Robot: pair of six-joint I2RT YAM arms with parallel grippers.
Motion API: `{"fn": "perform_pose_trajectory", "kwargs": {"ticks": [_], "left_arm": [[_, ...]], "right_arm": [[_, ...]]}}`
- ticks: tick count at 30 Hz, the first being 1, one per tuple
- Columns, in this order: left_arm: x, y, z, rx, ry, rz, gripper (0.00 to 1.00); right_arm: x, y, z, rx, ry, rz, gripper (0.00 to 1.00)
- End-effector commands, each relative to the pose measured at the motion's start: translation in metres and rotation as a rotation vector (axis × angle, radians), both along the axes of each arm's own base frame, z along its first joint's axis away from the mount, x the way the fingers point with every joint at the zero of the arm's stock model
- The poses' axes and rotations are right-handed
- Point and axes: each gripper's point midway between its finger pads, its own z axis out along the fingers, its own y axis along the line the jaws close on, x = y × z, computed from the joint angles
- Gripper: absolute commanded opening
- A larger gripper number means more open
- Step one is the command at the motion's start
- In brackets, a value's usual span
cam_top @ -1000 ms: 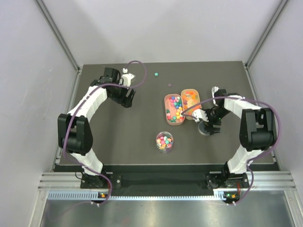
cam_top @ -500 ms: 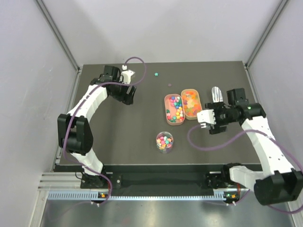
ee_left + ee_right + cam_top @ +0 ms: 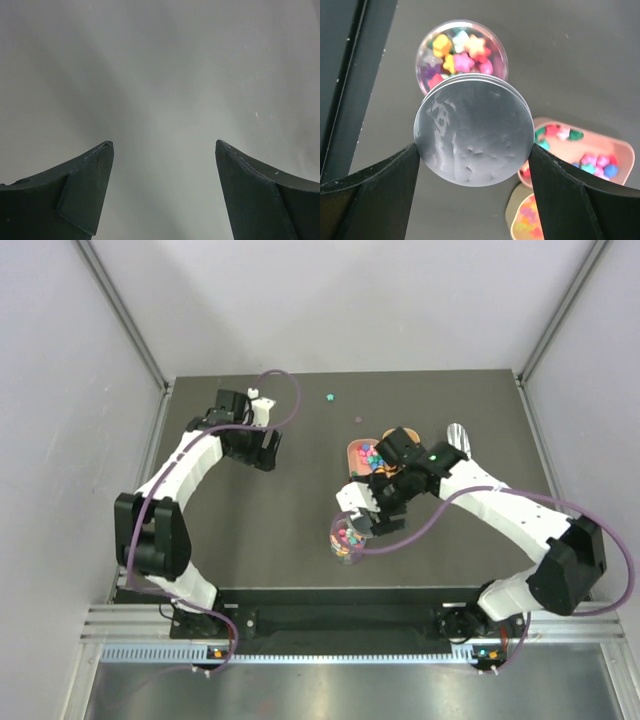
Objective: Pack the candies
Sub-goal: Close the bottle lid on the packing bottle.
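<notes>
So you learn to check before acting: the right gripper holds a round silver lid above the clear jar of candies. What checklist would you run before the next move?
1. Round silver lid clamped in right gripper: ok.
2. Clear round plastic jar upright, filled with colourful candies: ok.
3. Lid centred over jar mouth: not ok.
4. Left gripper open, away from jar: ok.
5. No strays: not ok, a green candy lies loose on the dark table.

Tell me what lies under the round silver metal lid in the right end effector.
A clear round plastic jar of colourful star-shaped candies; the round silver metal lid hides part of it.
</notes>
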Motion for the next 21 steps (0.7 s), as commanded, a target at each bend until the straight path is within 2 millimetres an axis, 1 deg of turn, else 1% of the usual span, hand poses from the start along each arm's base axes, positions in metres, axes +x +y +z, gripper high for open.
{"fn": "perform_pose_trajectory", "kwargs": {"ticks": [1, 2, 3, 4, 5, 6, 7, 8, 9, 10, 11, 13, 14, 15, 17, 18, 21], "left_arm": [[-0.015, 0.004, 0.037, -0.021, -0.108, -0.011, 0.87], [-0.019, 0.007, 0.035, -0.012, -0.107, -0.01, 0.88], [-0.021, 0.01, 0.041, -0.006, -0.13, -0.009, 0.88], [-0.022, 0.012, 0.042, 0.001, -0.14, -0.007, 0.88], [-0.025, 0.017, 0.039, 0.016, -0.139, -0.001, 0.88], [-0.027, 0.019, 0.043, 0.019, -0.156, 0.001, 0.88], [-0.029, 0.021, 0.044, 0.022, -0.156, 0.005, 0.88], [-0.031, 0.023, 0.042, 0.027, -0.155, 0.008, 0.88], [-0.033, 0.023, 0.046, 0.024, -0.166, 0.008, 0.88], [-0.034, 0.024, 0.046, 0.022, -0.171, 0.011, 0.88], [-0.035, 0.025, 0.045, 0.019, -0.171, 0.015, 0.88], [-0.036, 0.027, 0.048, 0.016, -0.181, 0.022, 0.88], [-0.036, 0.029, 0.047, 0.013, -0.178, 0.03, 0.88], [-0.036, 0.031, 0.049, 0.009, -0.184, 0.034, 0.88], [-0.036, 0.033, 0.05, 0.01, -0.186, 0.039, 0.88], [-0.036, 0.032, 0.05, 0.007, -0.186, 0.038, 0.88], [-0.034, 0.031, 0.051, -0.001, -0.19, 0.036, 0.88]], "right_arm": [[-0.003, 0.031, 0.013, -0.018, -0.015, 0.053, 0.81], [-0.007, 0.037, 0.012, -0.035, -0.01, 0.075, 0.8], [-0.002, 0.043, 0.021, -0.034, -0.016, 0.071, 0.8], [-0.003, 0.044, 0.011, -0.085, 0.022, 0.075, 0.77], [-0.004, 0.047, 0.009, -0.105, 0.037, 0.079, 0.76], [-0.001, 0.053, 0.017, -0.103, 0.03, 0.077, 0.76], [0.0, 0.052, 0.008, -0.146, 0.046, 0.072, 0.75], [-0.002, 0.055, 0.008, -0.161, 0.04, 0.084, 0.75], [-0.002, 0.056, 0.008, -0.175, 0.032, 0.089, 0.75], [-0.001, 0.055, 0.003, -0.204, 0.02, 0.089, 0.75], [-0.006, 0.056, 0.001, -0.219, 0.013, 0.106, 0.75], [-0.013, 0.051, -0.009, -0.259, 0.01, 0.123, 0.75], [-0.02, 0.051, -0.012, -0.272, 0.012, 0.14, 0.75], [-0.025, 0.046, -0.018, -0.291, 0.022, 0.144, 0.75], [-0.031, 0.044, -0.019, -0.297, 0.018, 0.15, 0.75], [-0.034, 0.041, -0.023, -0.305, 0.027, 0.145, 0.75], [-0.036, 0.036, -0.027, -0.313, 0.028, 0.134, 0.75]]}}
